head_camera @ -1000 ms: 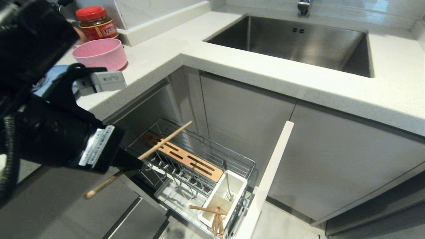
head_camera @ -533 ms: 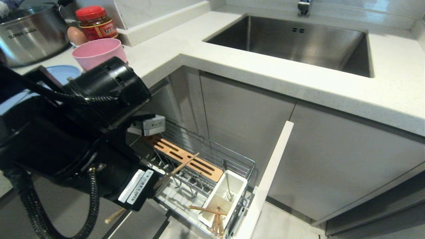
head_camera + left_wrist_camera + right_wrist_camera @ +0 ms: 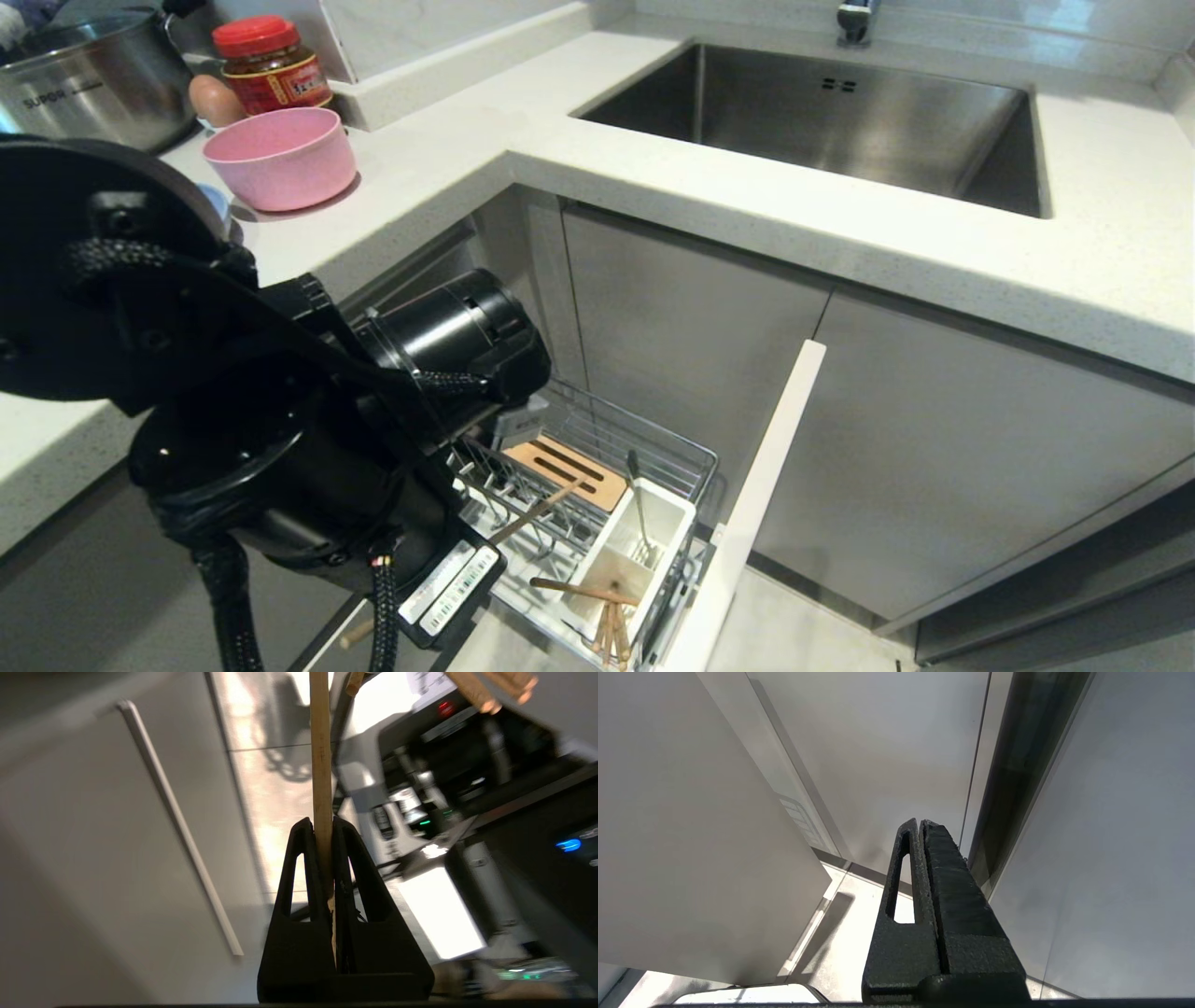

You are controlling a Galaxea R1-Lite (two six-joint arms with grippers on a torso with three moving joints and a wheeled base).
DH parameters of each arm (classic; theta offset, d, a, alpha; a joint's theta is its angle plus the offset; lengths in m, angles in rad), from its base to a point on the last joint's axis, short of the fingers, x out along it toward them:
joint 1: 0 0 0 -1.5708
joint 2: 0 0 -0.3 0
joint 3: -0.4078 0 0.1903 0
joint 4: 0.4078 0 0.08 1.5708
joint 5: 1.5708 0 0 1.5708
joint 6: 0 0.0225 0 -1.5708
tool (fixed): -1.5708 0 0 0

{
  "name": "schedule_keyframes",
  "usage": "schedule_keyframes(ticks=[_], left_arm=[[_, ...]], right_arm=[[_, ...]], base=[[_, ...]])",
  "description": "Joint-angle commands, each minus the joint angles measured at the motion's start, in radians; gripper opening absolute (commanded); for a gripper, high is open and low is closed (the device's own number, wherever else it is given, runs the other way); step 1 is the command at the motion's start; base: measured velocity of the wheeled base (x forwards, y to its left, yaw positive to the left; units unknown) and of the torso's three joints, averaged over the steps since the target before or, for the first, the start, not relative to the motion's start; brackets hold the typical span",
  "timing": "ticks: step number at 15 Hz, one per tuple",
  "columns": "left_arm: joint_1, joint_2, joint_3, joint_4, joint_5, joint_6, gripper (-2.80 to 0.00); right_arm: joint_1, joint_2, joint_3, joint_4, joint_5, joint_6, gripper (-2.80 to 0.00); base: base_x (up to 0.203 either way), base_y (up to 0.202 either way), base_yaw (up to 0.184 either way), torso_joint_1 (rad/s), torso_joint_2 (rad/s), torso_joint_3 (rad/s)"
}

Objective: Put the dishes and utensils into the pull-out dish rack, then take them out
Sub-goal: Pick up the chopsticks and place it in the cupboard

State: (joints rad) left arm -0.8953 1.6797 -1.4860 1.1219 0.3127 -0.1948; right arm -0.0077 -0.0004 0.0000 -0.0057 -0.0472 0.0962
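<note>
Presumably to drop it into the white plastic cutlery cup [image 3: 627, 551] just beyond, the left tool [image 3: 321, 830] is clamped on a thin light wooden chopstick [image 3: 320, 765], low over the chrome wire pull-out dish rack [image 3: 653, 448].

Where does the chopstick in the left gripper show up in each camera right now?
Head view: chopstick slants out from under the left arm, over the dish rack.
Left wrist view: same chopstick, clamped between the left gripper fingers.
Right wrist view: not in it.
Shared landmark: the loose chopsticks by the cutlery cup, also seen in the left wrist view.
</note>
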Motion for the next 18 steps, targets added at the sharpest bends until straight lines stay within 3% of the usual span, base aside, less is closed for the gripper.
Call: schedule_keyframes(ticks=[1, 6, 18], left_arm=[[-0.016, 0.017, -0.002, 0.009, 0.013, 0.040, -2.80], [-0.027, 0.047, 0.004, 0.017, 0.013, 0.148, -2.80], [-0.071, 0.218, -0.009, 0.022, 0.020, 0.179, -2.80]], right_arm=[[0.000, -0.004, 0.000, 0.000, 0.000, 0.000, -2.80], [0.000, -0.004, 0.000, 0.000, 0.000, 0.000, -2.80], [0.000, -0.004, 0.000, 0.000, 0.000, 0.000, -2.80]], base=[[0.000, 0.000, 0.000, 0.000, 0.00, 0.000], [0.000, 0.000, 0.000, 0.000, 0.00, 0.000], [0.000, 0.000, 0.000, 0.000, 0.00, 0.000]])
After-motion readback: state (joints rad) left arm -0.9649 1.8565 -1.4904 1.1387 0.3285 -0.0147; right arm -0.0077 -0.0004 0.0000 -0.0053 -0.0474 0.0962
